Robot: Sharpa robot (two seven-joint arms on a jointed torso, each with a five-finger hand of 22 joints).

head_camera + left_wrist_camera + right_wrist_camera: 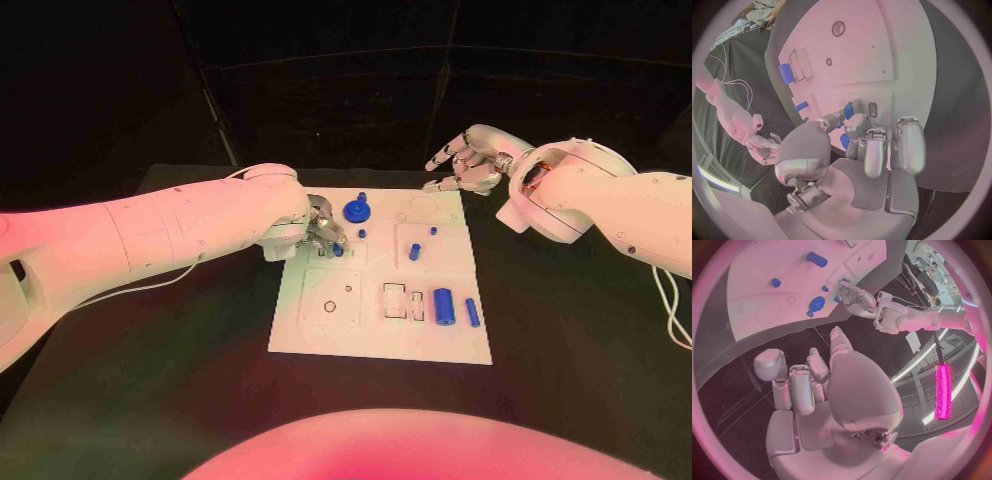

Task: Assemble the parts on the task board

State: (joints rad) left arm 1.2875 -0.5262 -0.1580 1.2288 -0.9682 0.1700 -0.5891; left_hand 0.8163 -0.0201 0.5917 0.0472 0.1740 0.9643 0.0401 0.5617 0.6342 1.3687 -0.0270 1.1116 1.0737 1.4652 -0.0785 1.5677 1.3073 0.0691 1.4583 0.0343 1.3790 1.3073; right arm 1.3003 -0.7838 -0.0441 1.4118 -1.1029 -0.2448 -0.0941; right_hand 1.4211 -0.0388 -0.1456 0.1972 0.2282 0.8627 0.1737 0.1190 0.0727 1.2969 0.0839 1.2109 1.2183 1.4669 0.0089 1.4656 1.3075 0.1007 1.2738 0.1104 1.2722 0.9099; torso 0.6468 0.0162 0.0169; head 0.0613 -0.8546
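Observation:
The white task board (378,330) lies mid-table. My left hand (320,232) is low over its far left part, fingers curled, and pinches a small blue part (338,250); in the left wrist view the small blue part (848,111) sits between the thumb and a fingertip. My right hand (469,162) hovers above the board's far right corner, fingers apart and holding nothing. A blue round part with a knob (358,210) stands near the far edge. Two small pegs (433,230) and a short cylinder (414,251) stand mid-board. A thick cylinder (444,303) and a slim one (472,312) lie at the right.
Rectangular slots (394,298) and small holes (330,306) are cut in the board's near half. Black table (159,380) surrounds the board. A white cable (671,300) hangs from the right arm.

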